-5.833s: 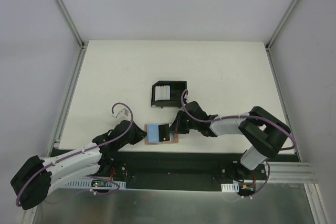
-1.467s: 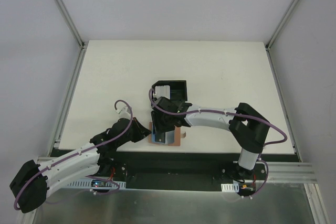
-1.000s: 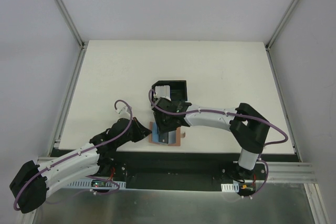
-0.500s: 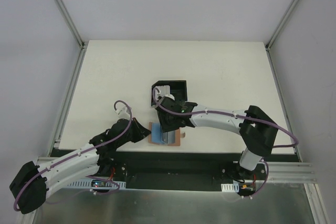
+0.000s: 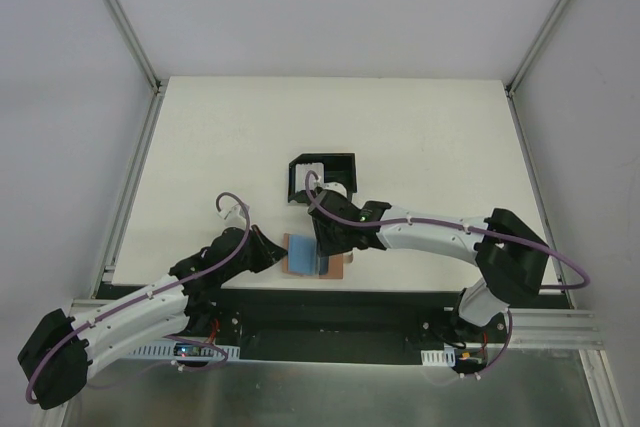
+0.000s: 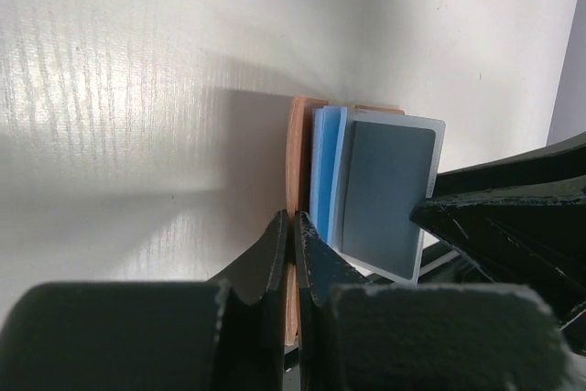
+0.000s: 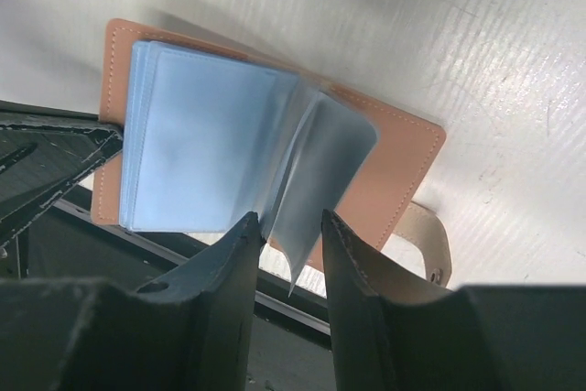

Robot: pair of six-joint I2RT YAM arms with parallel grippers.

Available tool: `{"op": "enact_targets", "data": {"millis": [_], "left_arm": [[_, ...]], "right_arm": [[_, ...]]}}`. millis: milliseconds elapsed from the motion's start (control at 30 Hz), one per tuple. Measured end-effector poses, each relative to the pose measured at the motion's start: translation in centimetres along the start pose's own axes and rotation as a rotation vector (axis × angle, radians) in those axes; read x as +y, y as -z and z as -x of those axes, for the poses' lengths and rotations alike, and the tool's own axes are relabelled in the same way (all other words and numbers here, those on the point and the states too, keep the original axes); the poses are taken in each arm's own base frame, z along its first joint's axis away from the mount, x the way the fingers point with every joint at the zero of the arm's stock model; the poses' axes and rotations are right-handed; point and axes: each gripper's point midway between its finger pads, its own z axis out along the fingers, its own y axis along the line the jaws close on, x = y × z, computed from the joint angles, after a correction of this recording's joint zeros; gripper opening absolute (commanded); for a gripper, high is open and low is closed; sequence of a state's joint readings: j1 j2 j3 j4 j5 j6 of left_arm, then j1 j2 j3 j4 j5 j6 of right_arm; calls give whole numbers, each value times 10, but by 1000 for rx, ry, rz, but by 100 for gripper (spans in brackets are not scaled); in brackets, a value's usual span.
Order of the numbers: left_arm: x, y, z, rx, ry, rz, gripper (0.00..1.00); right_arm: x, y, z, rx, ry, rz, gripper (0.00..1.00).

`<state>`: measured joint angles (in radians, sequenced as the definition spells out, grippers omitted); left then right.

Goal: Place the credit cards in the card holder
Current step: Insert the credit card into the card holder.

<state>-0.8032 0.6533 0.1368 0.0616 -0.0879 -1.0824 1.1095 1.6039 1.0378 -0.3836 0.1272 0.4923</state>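
At the left, the left claw [image 6: 291, 231] is pressing its fingers together on the holder's [image 7: 403, 148] 9 o'clock edge, gripping it near the middle of that edge. The holder is lying open and flat. In the top view its long axis is running from 9 to 3 o'clock, and its tab [image 7: 423, 237] is pointing toward 3. Blue sleeves [image 7: 201, 135] are lying stacked on the left half. A grey sleeve page is standing at the fold, with its long edges running across the holder's axis and its free edge tilting up off the stack. The right claw [image 7: 291, 249] is hovering over that edge with its fingers narrowly spread, and the page is standing in the gap. Whether the pads are touching it is not clear. To do this step well, I judge the right claw should be closing lightly on the page's free edge only. It should turn the page over at the fold and lay it down toward 3 while the left claw is keeping the holder from skidding. Forcing it at a tilt is likely to buckle the sleeve. At 12 o'clock from the holder, well apart, a black box [image 5: 340, 162] is standing.
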Motion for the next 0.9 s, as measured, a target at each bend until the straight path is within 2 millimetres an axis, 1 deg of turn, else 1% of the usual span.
{"op": "enact_targets", "data": {"millis": [400,500,733,900], "left_arm": [[-1,0,0,-3,3,-4,0],[-1,0,0,-3,3,-4,0],[1,0,0,0,3,2,0],[1,0,0,0,2,2,0]], "right_arm": [[-6,1,-1,-11,-5,-22,35],[-15,2,-4,-9,-1,-50,35],[-38,0,-25,45,14,-125,35],[-44,2,-25,45,22,-151,35]]}}
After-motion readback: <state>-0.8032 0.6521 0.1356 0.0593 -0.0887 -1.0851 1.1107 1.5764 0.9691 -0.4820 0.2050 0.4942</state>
